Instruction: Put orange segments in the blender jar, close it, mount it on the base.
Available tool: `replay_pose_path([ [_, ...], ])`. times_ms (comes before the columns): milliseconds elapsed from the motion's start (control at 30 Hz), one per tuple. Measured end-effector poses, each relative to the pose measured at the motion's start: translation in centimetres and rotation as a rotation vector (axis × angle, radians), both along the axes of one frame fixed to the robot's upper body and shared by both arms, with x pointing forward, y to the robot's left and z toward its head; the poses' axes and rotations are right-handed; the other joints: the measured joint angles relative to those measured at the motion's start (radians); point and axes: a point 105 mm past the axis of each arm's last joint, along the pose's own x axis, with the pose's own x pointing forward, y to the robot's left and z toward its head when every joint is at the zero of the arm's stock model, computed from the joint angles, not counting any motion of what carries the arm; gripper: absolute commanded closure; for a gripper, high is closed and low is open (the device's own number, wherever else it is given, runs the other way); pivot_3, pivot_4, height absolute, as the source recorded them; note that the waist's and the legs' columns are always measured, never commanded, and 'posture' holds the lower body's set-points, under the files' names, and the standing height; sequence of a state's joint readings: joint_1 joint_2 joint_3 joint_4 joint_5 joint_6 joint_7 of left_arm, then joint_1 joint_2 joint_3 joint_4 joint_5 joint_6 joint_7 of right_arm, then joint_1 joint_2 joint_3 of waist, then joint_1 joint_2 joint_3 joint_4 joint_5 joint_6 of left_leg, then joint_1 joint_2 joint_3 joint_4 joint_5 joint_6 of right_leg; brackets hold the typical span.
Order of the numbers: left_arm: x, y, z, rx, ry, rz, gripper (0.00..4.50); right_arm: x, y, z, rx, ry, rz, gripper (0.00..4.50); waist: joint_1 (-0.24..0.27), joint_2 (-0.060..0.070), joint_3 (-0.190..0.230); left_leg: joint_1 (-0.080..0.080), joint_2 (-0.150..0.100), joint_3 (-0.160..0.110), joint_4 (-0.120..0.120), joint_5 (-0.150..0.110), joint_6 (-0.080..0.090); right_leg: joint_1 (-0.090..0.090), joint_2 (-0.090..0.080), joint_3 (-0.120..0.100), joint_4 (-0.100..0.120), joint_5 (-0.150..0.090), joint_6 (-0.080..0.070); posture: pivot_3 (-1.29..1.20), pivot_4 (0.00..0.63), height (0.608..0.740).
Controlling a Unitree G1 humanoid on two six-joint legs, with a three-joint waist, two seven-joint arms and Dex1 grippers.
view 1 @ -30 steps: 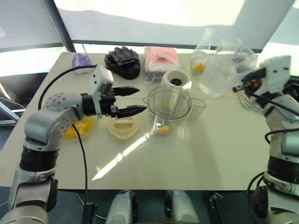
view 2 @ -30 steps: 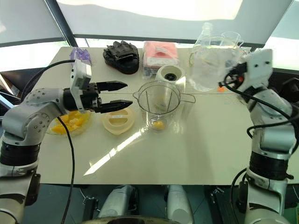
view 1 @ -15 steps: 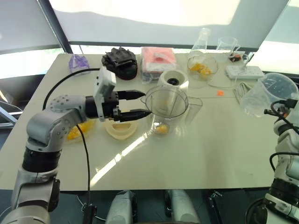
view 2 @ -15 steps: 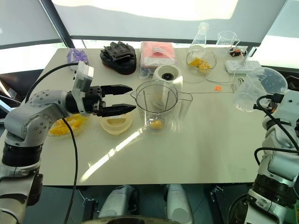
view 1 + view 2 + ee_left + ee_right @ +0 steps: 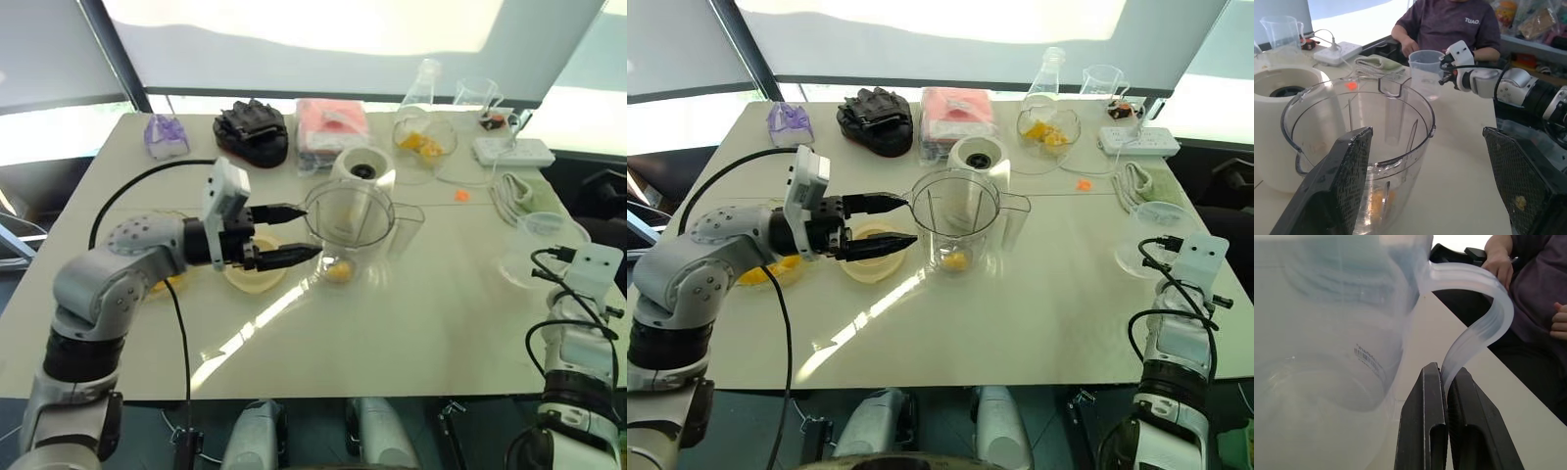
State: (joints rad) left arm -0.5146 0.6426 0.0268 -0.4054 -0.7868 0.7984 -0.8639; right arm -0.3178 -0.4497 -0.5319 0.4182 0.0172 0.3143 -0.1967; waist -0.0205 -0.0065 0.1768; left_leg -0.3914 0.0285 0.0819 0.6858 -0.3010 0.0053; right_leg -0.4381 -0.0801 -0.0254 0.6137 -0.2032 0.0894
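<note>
The clear blender jar [image 5: 348, 227] stands upright at mid-table with an orange segment [image 5: 340, 271] at its bottom. Behind it sits the cream-white base [image 5: 364, 168]. More orange segments lie in a shallow bowl [image 5: 762, 272] under my left forearm and in a glass bowl [image 5: 423, 140] at the back. My left gripper [image 5: 309, 231] is open and level, its fingertips close to the jar's left side, above the flat cream lid [image 5: 253, 274]. My right gripper [image 5: 1444, 377] is shut on the handle of a clear beaker [image 5: 537, 247], low at the table's right edge.
Along the back edge are a purple item [image 5: 165, 135], a black glove-like object [image 5: 257, 129], a pink pack [image 5: 335, 122], a flask [image 5: 423, 83], a small beaker [image 5: 477, 95] and a power strip [image 5: 511, 150]. A person [image 5: 1449, 24] sits beyond the right side.
My right arm swung the clear beaker from high near the jar down and out to the table's right edge. The left gripper stayed open, edging slightly toward the jar.
</note>
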Motion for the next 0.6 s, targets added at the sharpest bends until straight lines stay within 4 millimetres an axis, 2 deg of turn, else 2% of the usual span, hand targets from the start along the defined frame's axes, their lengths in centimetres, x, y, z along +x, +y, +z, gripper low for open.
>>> replay_pose_path([
  [200, 0.2, 0.1, -0.2, 0.000, 0.007, 0.025, 0.72, 0.4, 0.1, -1.1, 0.018, -0.002, -0.037, 4.40, 0.000, 0.000, 0.000, 0.000, 0.000, 0.000, 0.000, 0.000, 0.000, 0.000, 0.000, 0.000, 0.000, 0.000, 0.000, 0.00, 0.150, 0.740],
  [300, 0.3, 0.2, -0.2, 0.000, 0.006, 0.032, 0.72, 0.3, 0.3, -1.7, 0.039, -0.004, -0.044, 3.52, -0.001, 0.000, 0.000, 0.001, 0.000, 0.000, 0.000, 0.000, 0.000, 0.001, 0.000, 0.000, -0.001, 0.000, 0.000, 0.00, 0.150, 0.740],
  [367, 0.3, 0.2, -0.2, 0.000, 0.006, 0.034, 0.72, 0.1, 0.5, -2.3, 0.049, 0.002, -0.052, 2.56, -0.001, 0.000, 0.000, 0.001, 0.000, 0.000, 0.000, 0.000, 0.000, 0.001, 0.000, 0.000, -0.001, 0.000, 0.000, 0.00, 0.150, 0.740],
  [400, 0.3, 0.2, -0.2, 0.000, 0.006, 0.034, 0.72, 0.0, 0.4, -2.3, 0.045, 0.000, -0.057, 1.97, -0.001, -0.001, 0.000, 0.001, 0.000, 0.000, 0.000, 0.000, 0.000, 0.002, 0.000, 0.000, -0.001, 0.000, 0.000, 0.00, 0.150, 0.740],
  [533, 0.3, 0.2, -0.2, 0.001, 0.006, 0.035, 0.72, -0.6, 0.0, -2.3, 0.023, 0.000, -0.073, 0.07, -0.005, -0.003, -0.002, 0.003, 0.000, 0.000, 0.000, 0.000, 0.000, 0.004, 0.000, 0.000, -0.002, 0.000, 0.000, 0.00, 0.150, 0.740],
  [600, 0.3, 0.2, -0.2, 0.001, 0.005, 0.034, 0.72, -0.8, 0.0, -2.2, 0.014, 0.000, -0.071, 0.07, -0.012, -0.004, -0.002, 0.003, 0.000, -0.001, 0.000, 0.000, 0.000, 0.005, 0.000, 0.000, -0.002, 0.000, -0.001, 0.00, 0.150, 0.740],
])
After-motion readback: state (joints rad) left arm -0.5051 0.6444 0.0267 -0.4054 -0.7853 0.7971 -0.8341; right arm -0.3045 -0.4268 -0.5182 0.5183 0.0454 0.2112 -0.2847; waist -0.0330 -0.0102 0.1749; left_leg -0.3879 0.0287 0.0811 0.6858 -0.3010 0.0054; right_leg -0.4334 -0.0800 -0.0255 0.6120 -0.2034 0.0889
